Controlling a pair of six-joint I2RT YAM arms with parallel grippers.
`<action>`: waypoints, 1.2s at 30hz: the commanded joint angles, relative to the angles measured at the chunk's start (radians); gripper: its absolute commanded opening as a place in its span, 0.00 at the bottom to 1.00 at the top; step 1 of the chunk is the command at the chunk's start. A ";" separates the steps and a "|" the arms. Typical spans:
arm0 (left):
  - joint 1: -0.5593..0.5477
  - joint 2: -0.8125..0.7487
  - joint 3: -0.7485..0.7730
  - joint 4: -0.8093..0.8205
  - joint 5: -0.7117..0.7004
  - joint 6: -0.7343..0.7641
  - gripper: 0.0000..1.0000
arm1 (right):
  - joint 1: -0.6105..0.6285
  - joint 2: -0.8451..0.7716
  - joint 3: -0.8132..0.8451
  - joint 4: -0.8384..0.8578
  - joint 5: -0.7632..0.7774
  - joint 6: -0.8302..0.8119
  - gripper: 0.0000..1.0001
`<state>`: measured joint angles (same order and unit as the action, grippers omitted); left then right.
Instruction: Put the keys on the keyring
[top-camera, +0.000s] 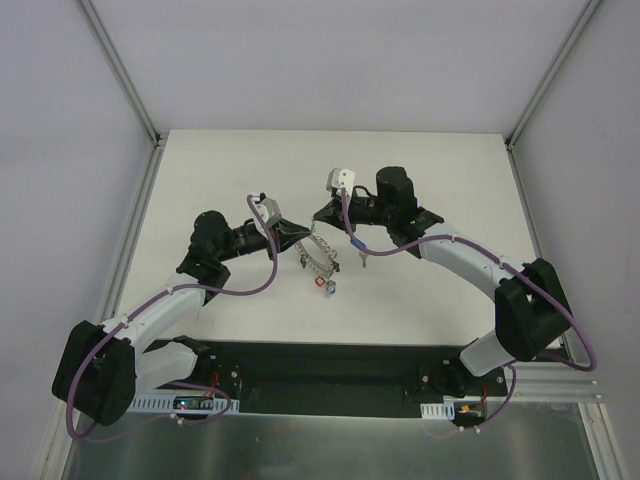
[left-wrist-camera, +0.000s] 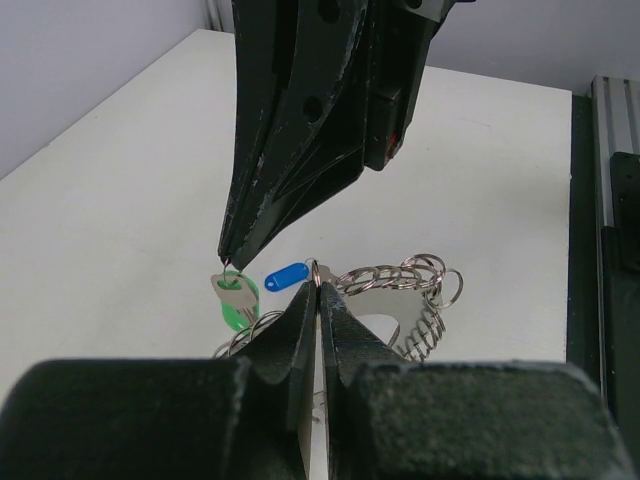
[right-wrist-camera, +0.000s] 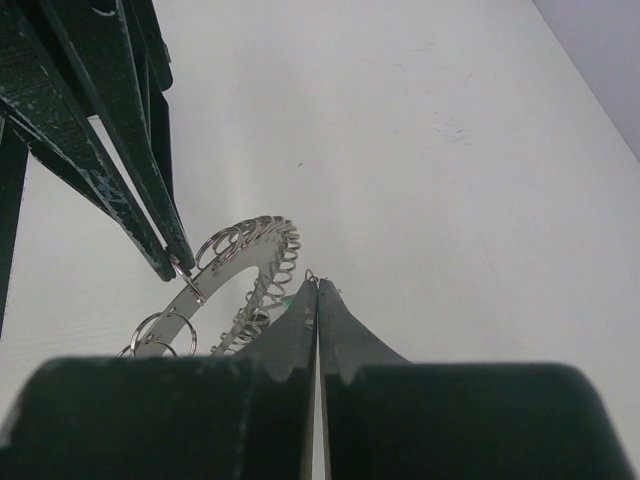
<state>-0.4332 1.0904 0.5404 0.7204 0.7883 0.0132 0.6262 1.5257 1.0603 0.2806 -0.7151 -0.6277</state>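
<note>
Over the white tabletop (top-camera: 420, 180), centre frame, the left jaws are clamped on the keyring (top-camera: 318, 252) while the right jaws pinch the green-tagged key (left-wrist-camera: 238, 300).

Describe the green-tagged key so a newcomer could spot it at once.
Above the white table, in the left wrist view, the right gripper reaches down from the top. The green-tagged key hangs at its tip, left of the blue tag and the keyring; it alone carries a green tag.
</note>
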 joint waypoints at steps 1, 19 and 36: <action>-0.007 -0.034 0.000 0.082 0.028 0.005 0.00 | -0.011 -0.001 0.047 0.031 -0.021 0.017 0.01; 0.033 -0.038 -0.007 0.088 0.026 0.004 0.00 | -0.042 -0.032 -0.043 0.215 -0.099 0.071 0.01; 0.034 -0.004 -0.051 0.229 -0.078 -0.113 0.00 | -0.042 -0.047 -0.088 0.318 -0.106 0.115 0.01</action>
<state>-0.4103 1.0843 0.4911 0.8127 0.7280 -0.0589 0.5884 1.5261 0.9783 0.5114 -0.7757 -0.5339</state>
